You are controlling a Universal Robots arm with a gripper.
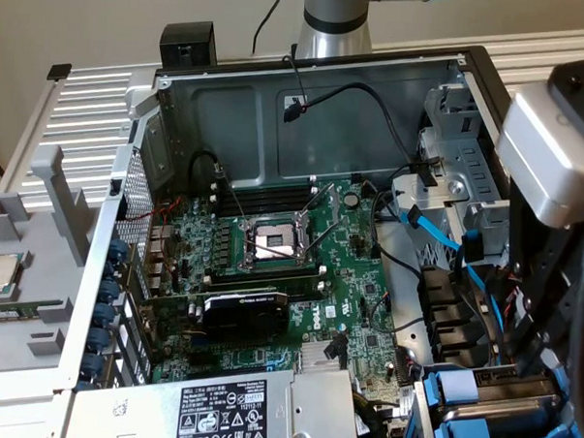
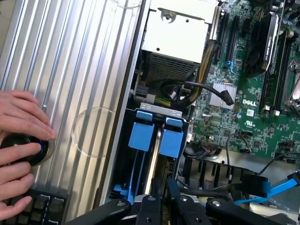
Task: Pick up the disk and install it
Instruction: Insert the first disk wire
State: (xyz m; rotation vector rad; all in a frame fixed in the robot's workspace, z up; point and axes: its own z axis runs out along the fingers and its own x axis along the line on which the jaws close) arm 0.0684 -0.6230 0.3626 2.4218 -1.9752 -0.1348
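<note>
The pincer looked nearly closed above the disk, which stood on edge directly beneath it in the drive bay of the open Dell computer case. A second blue carrier sat just beside the disk, also under the pincer. Any tilt could have jammed the disk's carrier against that neighbour or the bay wall. The blue SATA cable near the pincer could have snagged on it.

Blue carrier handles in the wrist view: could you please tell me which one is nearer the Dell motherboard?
The handle on the motherboard side; the other handle sits by the case wall beside the ribbed table.
</note>
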